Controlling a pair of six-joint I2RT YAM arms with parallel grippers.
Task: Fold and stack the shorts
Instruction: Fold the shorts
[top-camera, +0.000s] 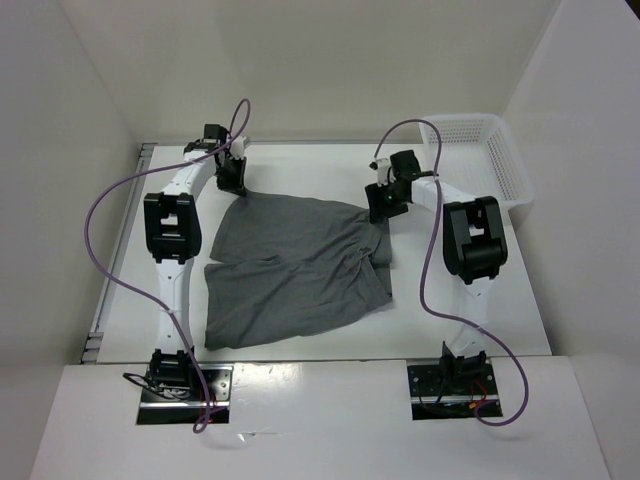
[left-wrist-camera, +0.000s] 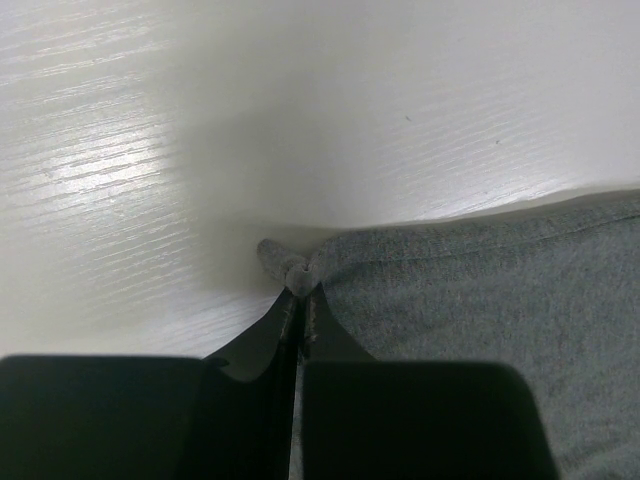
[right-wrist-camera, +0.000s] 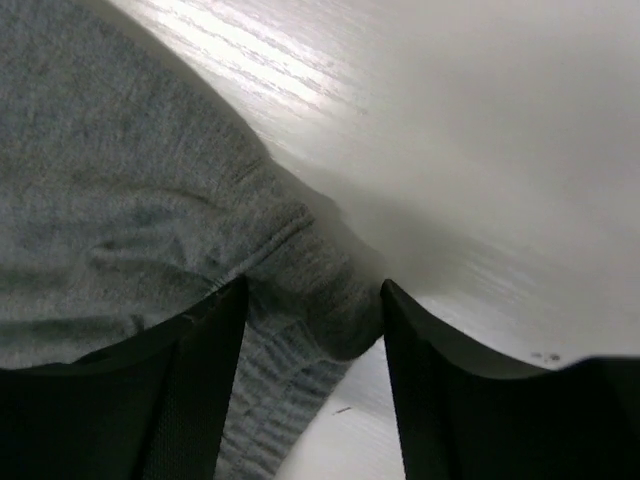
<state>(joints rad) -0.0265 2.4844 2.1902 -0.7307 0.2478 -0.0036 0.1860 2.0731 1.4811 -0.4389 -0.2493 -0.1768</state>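
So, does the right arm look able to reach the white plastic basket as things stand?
Probably yes: the white plastic basket sits just beyond the right arm, nothing standing between them. Its fingers straddle a corner of the grey fabric shorts, though.

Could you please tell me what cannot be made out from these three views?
Right wrist view: the shorts fill the gap of the right pincer; whether they are clamped is unclear.
Top view: that pincer's tips are hidden beneath its own wrist.
Left wrist view: the left pincer pinches a corner; the picture's edges cut off the remaining fabric.
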